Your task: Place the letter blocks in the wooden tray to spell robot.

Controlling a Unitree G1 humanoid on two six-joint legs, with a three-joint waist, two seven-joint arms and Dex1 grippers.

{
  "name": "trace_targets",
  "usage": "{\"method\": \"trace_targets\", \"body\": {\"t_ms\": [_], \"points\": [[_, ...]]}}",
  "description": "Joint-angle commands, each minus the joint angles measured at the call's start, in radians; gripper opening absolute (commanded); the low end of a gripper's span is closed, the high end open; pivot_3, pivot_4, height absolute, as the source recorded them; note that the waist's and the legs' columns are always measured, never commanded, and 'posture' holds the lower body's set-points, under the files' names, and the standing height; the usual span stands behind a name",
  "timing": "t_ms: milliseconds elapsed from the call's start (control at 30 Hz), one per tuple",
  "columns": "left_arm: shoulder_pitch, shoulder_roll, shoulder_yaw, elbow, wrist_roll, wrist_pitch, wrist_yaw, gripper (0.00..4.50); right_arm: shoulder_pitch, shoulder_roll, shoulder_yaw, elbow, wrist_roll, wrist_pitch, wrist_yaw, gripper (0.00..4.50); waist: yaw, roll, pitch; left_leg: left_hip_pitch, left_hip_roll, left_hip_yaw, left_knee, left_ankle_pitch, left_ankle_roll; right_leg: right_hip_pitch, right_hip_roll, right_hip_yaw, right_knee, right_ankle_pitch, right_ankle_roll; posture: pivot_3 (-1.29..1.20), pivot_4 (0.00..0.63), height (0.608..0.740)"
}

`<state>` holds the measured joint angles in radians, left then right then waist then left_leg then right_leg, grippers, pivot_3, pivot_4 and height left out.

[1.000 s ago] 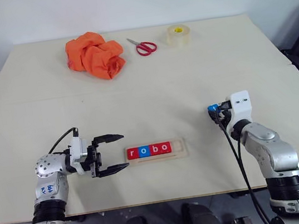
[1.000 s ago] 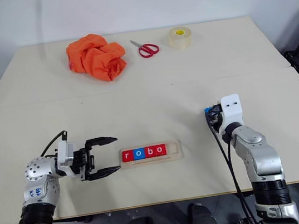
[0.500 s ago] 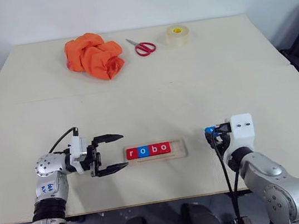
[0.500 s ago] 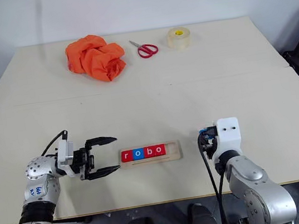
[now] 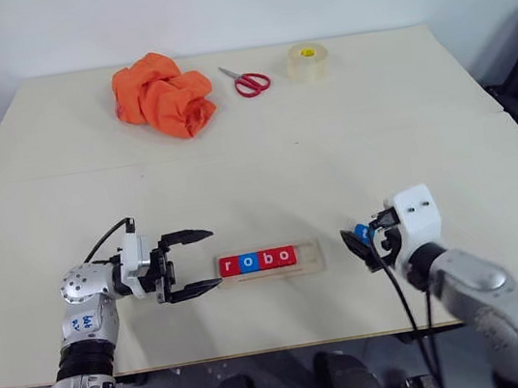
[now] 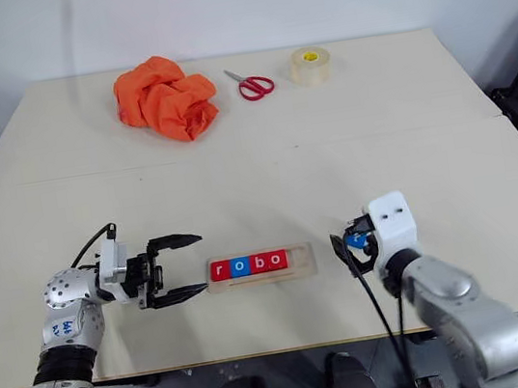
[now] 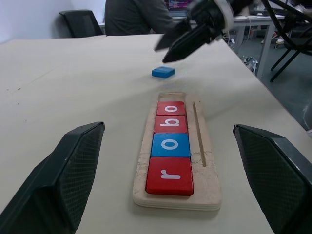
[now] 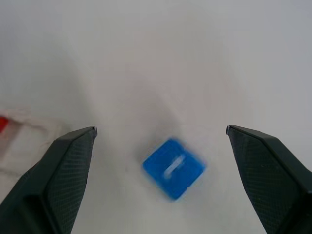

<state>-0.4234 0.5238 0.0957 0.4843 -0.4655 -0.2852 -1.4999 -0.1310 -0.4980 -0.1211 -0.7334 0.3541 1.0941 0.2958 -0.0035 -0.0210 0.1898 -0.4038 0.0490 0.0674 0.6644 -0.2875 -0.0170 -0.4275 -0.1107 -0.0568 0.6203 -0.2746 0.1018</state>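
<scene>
Wooden tray (image 7: 207,161) holding red-blue-red-red tiles, loose blue tile (image 8: 173,168) on table, both end effectors released.

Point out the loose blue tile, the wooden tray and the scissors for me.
blue tile (image 8: 173,168): right wrist view, middle of its top face.
wooden tray (image 7: 208,168): left wrist view, bare wood beside the groove.
scissors (image 5: 253,83): left eye view, red handle loops.

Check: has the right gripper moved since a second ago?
Yes. The right gripper has pulled back toward the near table edge and left, closer to the wooden tray.
</scene>
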Motion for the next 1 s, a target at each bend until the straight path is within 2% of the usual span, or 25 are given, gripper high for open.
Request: {"method": "trace_targets", "body": {"t_ms": [33,233,433,533,767,1000], "points": [[-0.005,-0.005,-0.001,-0.005,-0.003,-0.020,-0.022,4.50,-0.019,-0.150,0.040,0.106,-0.001,-0.110,0.173,4.48,0.001,0.000,0.000,0.000,0.000,0.000,0.000,0.000,0.000,0.000,0.000,0.000,0.000,0.000,0.000,0.00,0.150,0.740],[0.011,-0.018,0.005,-0.014,-0.003,-0.034,-0.001,4.50,-0.095,-0.344,0.140,0.337,-0.022,-0.293,0.431,4.48,0.000,0.000,0.000,0.000,0.000,0.000,0.000,0.000,0.000,0.000,0.000,0.000,0.000,0.000,0.001,0.00,0.150,0.740],[0.051,-0.022,0.015,-0.051,-0.006,-0.040,0.023,4.50,-0.175,-0.371,0.223,0.502,-0.078,-0.407,0.531,4.48,0.000,0.000,0.000,0.000,0.000,0.001,0.001,0.000,0.000,0.000,0.000,0.000,0.000,0.000,0.001,0.00,0.150,0.740],[0.075,-0.019,0.020,-0.075,-0.009,-0.038,0.038,4.50,-0.191,-0.371,0.240,0.535,-0.089,-0.438,0.571,3.88,0.001,0.000,0.000,0.000,0.000,0.001,0.001,0.000,0.000,0.000,0.000,-0.001,0.000,0.000,0.001,0.00,0.150,0.740],[0.124,-0.011,0.032,-0.119,-0.015,-0.035,0.064,4.50,-0.206,-0.382,0.246,0.524,-0.103,-0.452,0.615,1.50,0.001,0.000,0.000,0.000,0.000,0.001,0.002,0.000,0.000,0.000,-0.001,0.000,0.001,0.001,0.001,0.00,0.150,0.740],[0.136,-0.003,0.039,-0.129,-0.018,-0.032,0.069,4.50,-0.322,-0.380,0.265,0.452,-0.064,-0.361,0.685,1.46,0.001,0.000,0.000,0.000,0.000,0.001,0.002,0.000,0.000,0.000,-0.001,-0.001,0.001,0.001,0.001,0.00,0.150,0.740]]}}
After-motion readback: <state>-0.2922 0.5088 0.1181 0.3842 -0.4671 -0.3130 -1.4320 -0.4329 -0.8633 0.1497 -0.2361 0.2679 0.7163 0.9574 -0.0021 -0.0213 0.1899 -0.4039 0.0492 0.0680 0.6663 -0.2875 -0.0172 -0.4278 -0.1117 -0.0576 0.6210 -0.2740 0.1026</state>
